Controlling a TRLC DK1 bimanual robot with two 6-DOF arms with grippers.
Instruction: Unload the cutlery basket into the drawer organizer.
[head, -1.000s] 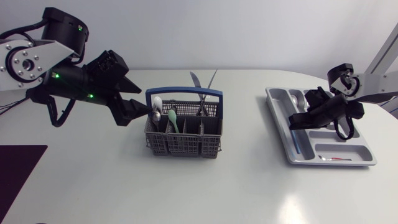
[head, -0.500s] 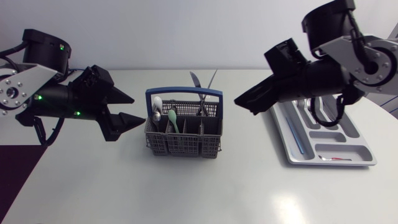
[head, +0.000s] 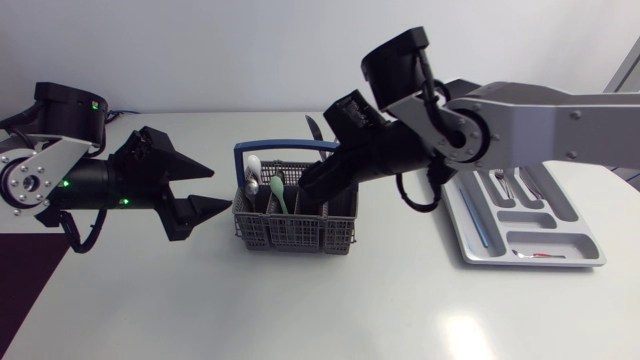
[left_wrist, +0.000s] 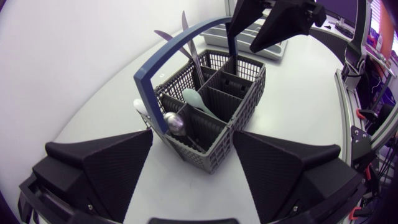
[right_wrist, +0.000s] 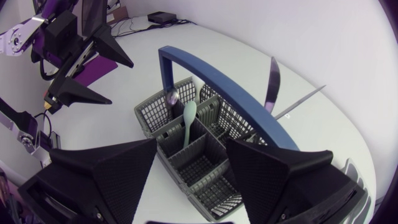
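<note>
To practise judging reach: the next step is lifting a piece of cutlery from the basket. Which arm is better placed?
Right, likely. The right gripper hangs open over the basket, and the organizer lies on that side; the left gripper is open beside the basket.

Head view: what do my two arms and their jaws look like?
The left arm is silver-grey at its round joint, then black, with small green lights and a black cable looped beneath. The right arm has a long silver-grey link, black joints and a looping black cable. Both end in matte black, broad wedge-shaped jaws.
</note>
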